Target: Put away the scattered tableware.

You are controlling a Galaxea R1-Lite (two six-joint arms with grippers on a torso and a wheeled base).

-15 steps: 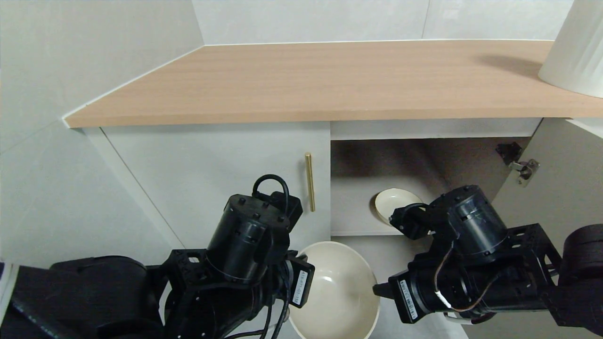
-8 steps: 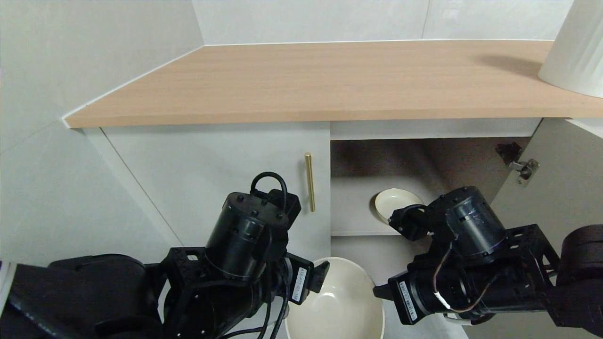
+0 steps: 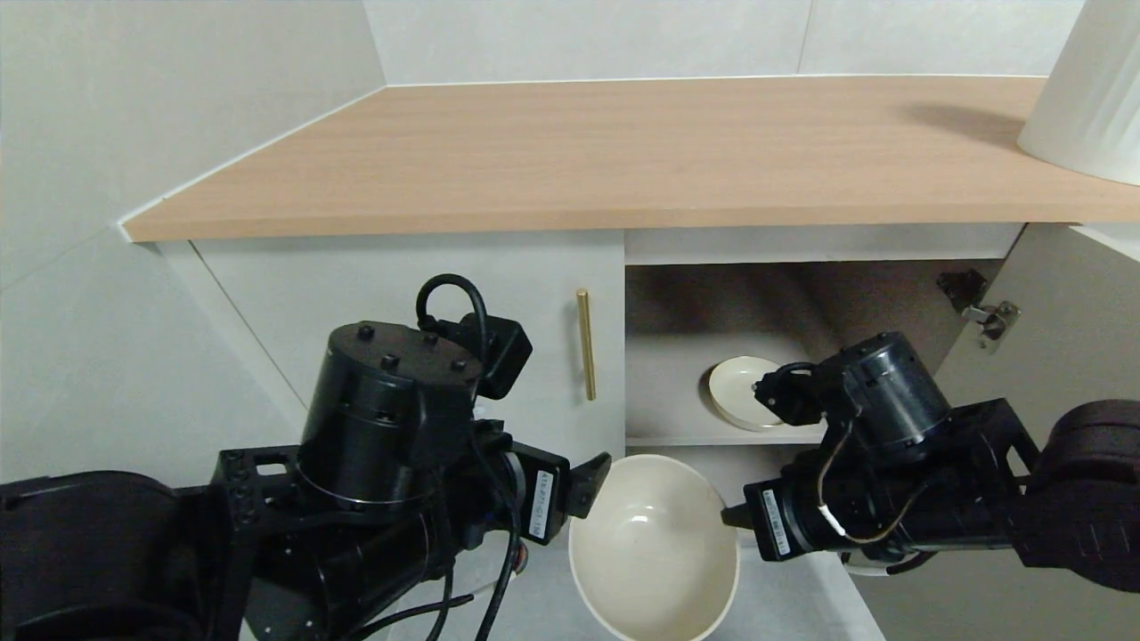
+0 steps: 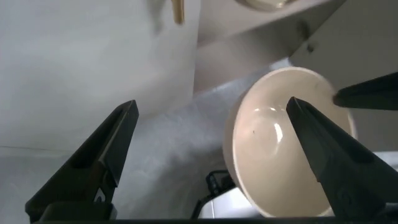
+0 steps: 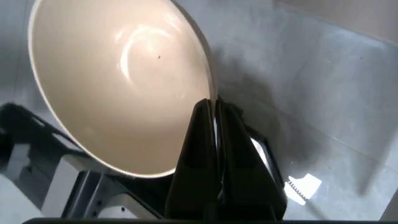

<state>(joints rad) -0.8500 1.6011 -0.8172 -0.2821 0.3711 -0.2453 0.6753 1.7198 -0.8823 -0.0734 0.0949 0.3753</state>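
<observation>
A large cream bowl (image 3: 655,543) hangs tilted in front of the open cabinet, below its shelf. My right gripper (image 3: 732,516) is shut on the bowl's right rim, and the right wrist view shows the rim (image 5: 211,81) pinched between the closed fingers (image 5: 205,134). My left gripper (image 4: 211,106) stands wide open; one finger (image 3: 590,481) sits just off the bowl's left rim, and whether it touches I cannot tell. A small cream bowl (image 3: 744,392) rests on the shelf inside the cabinet.
The wooden countertop (image 3: 623,151) runs above, with a white ribbed container (image 3: 1091,89) at its far right. The left cabinet door with a brass handle (image 3: 584,343) is closed. The right door (image 3: 1060,374) stands swung open beside my right arm.
My left arm has swung left and upward, and its open finger now shows beside the rim. The large bowl has shifted slightly right and up in the right gripper.
</observation>
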